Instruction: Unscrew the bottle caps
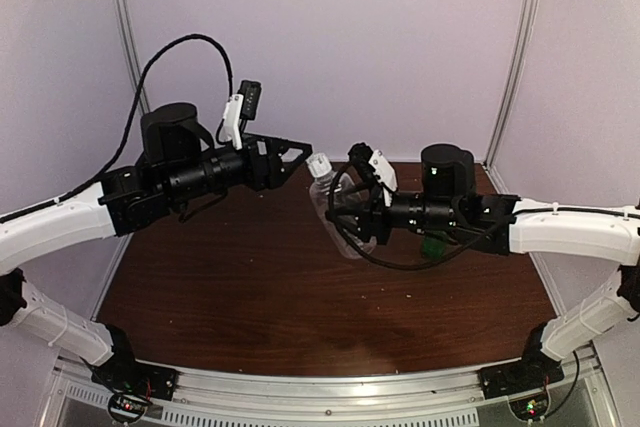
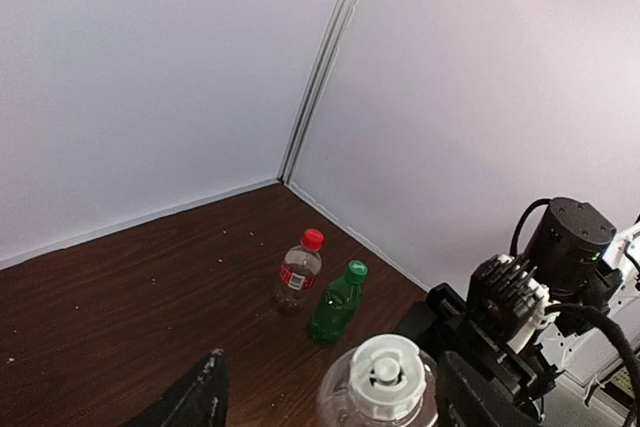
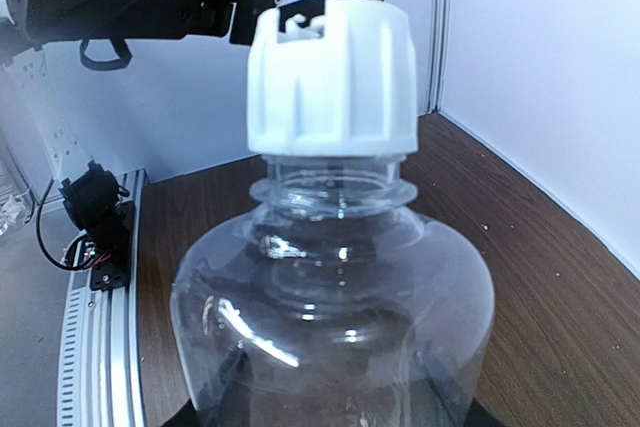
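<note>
My right gripper point(image 1: 352, 225) is shut on the clear unlabelled bottle point(image 1: 338, 215) and holds it tilted above the table, its white cap point(image 1: 320, 164) pointing at my left gripper point(image 1: 300, 157). In the right wrist view the bottle point(image 3: 330, 307) fills the frame with the white cap point(image 3: 330, 72) on top and hides my fingers. My left gripper point(image 2: 330, 367) is open, its jaws on either side of the white cap point(image 2: 385, 372) without touching it. The small red-label bottle point(image 2: 297, 275) with a red cap point(image 2: 313, 239) and the dark green bottle point(image 2: 334, 307) with a green cap point(image 2: 356, 269) stand upright near the back corner.
The brown table point(image 1: 300, 307) is walled by white panels at the back and sides. A bit of green point(image 1: 434, 245) shows under the right arm. A metal rail point(image 1: 330, 397) runs along the near edge by the arm bases.
</note>
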